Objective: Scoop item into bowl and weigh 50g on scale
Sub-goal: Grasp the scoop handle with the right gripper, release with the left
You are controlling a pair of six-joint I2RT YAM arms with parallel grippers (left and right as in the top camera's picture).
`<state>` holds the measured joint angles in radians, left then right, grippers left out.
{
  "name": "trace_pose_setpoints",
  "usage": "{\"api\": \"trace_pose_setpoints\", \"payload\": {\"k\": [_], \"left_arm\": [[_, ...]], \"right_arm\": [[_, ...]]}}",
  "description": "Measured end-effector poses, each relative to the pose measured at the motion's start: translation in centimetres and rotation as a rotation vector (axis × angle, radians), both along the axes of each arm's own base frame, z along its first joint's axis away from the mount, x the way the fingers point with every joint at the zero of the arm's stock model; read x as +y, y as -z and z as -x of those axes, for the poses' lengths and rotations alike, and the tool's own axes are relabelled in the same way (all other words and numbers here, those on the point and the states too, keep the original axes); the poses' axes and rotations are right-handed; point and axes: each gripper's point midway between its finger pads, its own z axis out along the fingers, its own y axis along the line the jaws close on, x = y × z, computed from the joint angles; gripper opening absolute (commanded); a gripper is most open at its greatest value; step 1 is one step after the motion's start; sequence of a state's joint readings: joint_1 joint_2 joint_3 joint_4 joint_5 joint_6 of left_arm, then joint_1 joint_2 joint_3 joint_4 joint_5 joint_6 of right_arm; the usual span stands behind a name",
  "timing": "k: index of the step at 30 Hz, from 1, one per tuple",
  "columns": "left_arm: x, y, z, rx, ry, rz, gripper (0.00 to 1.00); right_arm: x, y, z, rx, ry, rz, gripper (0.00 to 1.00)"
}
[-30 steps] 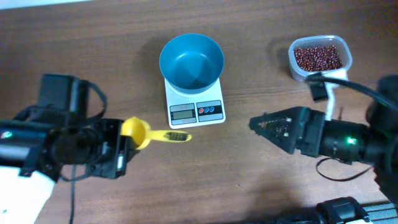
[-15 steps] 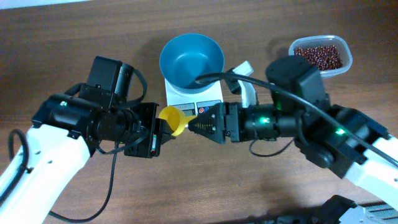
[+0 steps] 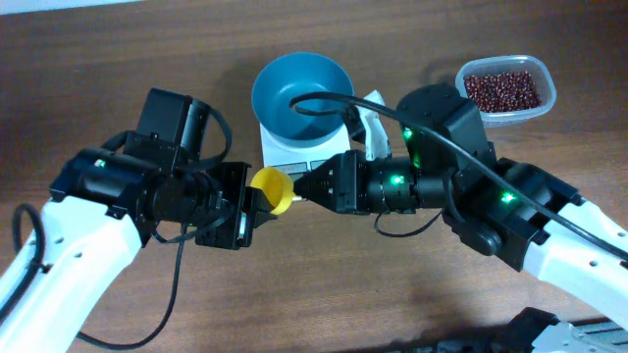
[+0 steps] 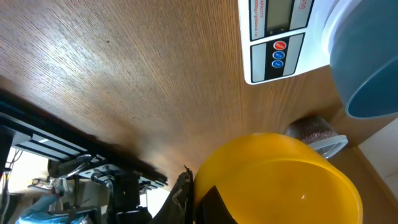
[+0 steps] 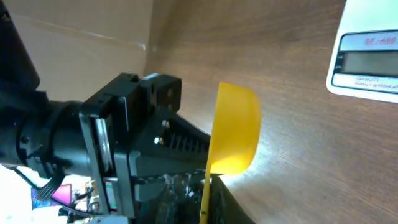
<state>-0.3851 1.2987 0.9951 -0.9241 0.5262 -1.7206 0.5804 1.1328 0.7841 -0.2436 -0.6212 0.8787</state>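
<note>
Holding scoop (image 3: 272, 189): left gripper (image 3: 252, 199) pinches the cup end; right gripper (image 3: 306, 188) straddles the handle, and its clamp state cannot be told.
Position: scoop is off the table (image 3: 118, 59), between both grippers, at 6 o'clock of the scale (image 3: 283, 153).
Long axis: 9-to-3 o'clock; cup toward 9, handle toward 3.
Item: beans (image 3: 500, 88) in tub (image 3: 548, 98), 2 o'clock of scoop; bowl (image 3: 275, 78) on scale holds none.
Risk, handover: left releasing before right clamps firmly drops the scoop.
Risk, cable (image 3: 324, 95): right-arm lead over bowl may press it, shifting bowl or reading.
</note>
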Motion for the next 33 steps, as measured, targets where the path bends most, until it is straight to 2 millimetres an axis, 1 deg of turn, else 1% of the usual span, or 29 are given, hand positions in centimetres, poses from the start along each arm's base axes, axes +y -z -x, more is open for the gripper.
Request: {"api": "trace_pose_setpoints", "payload": {"k": [3, 7, 10, 15, 18, 20, 26, 27, 30, 31, 32, 33], "left_arm": [[0.0, 0.0, 0.1, -0.024, 0.04, 0.0, 0.0], [0.1, 0.1, -0.1, -0.121, 0.165, -0.026, 0.0], [0.4, 0.0, -0.5, -0.182, 0.223, -0.053, 0.0], [0.6, 0.0, -0.7, -0.195, 0.223, -0.071, 0.0], [0.7, 0.1, -0.9, -0.192, 0.207, -0.079, 0.0], [0.7, 0.1, -0.9, -0.192, 0.206, -0.08, 0.0], [0.8, 0.1, -0.9, -0.188, 0.199, -0.082, 0.0], [0.8, 0.1, -0.9, -0.188, 0.199, -0.082, 0.07], [1.0, 0.2, -0.6, -0.174, 0.2, -0.09, 0.62], [1.3, 0.5, -0.2, -0.152, 0.198, -0.107, 0.7], [1.4, 0.5, -0.2, -0.159, 0.206, -0.113, 0.78], [1.4, 0.5, -0.2, -0.17, 0.225, -0.118, 0.82]], "right_arm": [[0.3, -0.1, 0.7, 0.022, -0.04, -0.019, 0.16], [0.4, 0.1, 1.7, 0.062, -0.078, -0.026, 0.16], [0.5, 0.2, 2.0, 0.071, -0.089, -0.03, 0.15], [0.2, 0.6, 1.7, 0.074, -0.066, -0.012, 0.07], [0.1, 0.8, 1.3, 0.066, -0.041, 0.005, 0.07], [0.0, 0.8, 1.2, 0.064, -0.036, 0.007, 0.04], [0.0, 0.8, 1.0, 0.06, -0.029, 0.009, 0.04], [0.0, 0.8, 1.0, 0.058, -0.027, 0.008, 0.04], [0.0, 0.8, 0.8, 0.05, -0.024, 0.008, 0.04], [0.0, 0.8, 0.8, 0.048, -0.018, 0.011, 0.04], [-0.2, 1.2, 0.8, 0.061, -0.009, 0.028, 0.04], [-0.6, 1.8, 1.0, 0.085, -0.001, 0.053, 0.04]]}}
